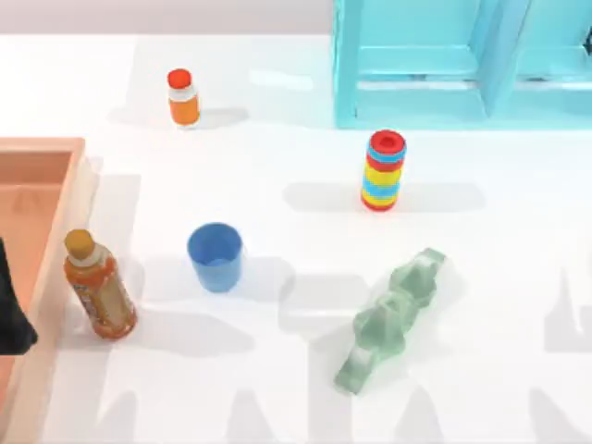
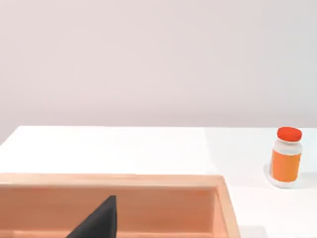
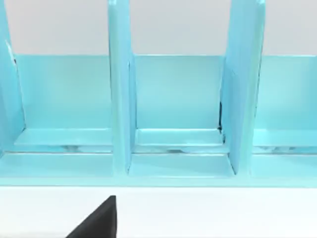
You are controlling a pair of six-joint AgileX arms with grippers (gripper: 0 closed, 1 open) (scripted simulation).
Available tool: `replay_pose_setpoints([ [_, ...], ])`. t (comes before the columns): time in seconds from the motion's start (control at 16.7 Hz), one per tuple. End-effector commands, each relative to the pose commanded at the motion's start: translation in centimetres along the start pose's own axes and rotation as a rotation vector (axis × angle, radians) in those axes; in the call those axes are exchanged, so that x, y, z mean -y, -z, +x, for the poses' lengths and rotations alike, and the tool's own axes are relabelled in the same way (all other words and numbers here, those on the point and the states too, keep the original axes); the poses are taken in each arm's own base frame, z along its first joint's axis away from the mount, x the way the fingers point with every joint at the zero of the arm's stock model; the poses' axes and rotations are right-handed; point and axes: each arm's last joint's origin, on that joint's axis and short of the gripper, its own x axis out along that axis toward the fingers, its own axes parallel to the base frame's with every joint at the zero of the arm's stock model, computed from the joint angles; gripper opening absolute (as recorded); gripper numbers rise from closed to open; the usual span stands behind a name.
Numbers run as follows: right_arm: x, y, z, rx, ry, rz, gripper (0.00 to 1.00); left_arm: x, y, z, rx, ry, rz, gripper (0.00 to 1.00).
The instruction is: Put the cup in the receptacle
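Left gripper [image 2: 94, 220] at table's nine o'clock, over the receptacle [image 1: 37, 148]; finger state unclear.
Round smooth blue cup [image 1: 215, 256] stands upright at five o'clock of the receptacle's corner.

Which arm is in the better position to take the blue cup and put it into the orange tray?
Probably the left. The cup stands left of the table's middle, and the tray lies at the left edge, where the left arm is. The right wrist camera faces the turquoise shelf close up.

light: bright, even | shadows: soft grey, cast rightward on the surface [image 1: 277, 120] beside each object | glare: pale washed-out white surface
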Motion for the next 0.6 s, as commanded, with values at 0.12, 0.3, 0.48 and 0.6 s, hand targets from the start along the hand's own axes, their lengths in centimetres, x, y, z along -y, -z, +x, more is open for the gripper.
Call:
replay_pose_setpoints([
  [0.12,0.0,0.0,0.0,0.000,0.000,0.000,1.00,0.0,0.0,0.0,0.000,0.000,0.000,1.00],
  [0.3,0.0,0.0,0.0,0.000,0.000,0.000,1.00,0.0,-0.6,0.1,-0.055,-0.001,-0.013,1.00],
  [0.48,0.0,0.0,0.0,0.000,0.000,0.000,1.00,0.2,-2.3,0.5,-0.176,-0.003,-0.046,1.00],
  [0.6,0.0,0.0,0.0,0.000,0.000,0.000,1.00,0.3,-4.2,1.1,-0.277,-0.003,-0.079,1.00],
])
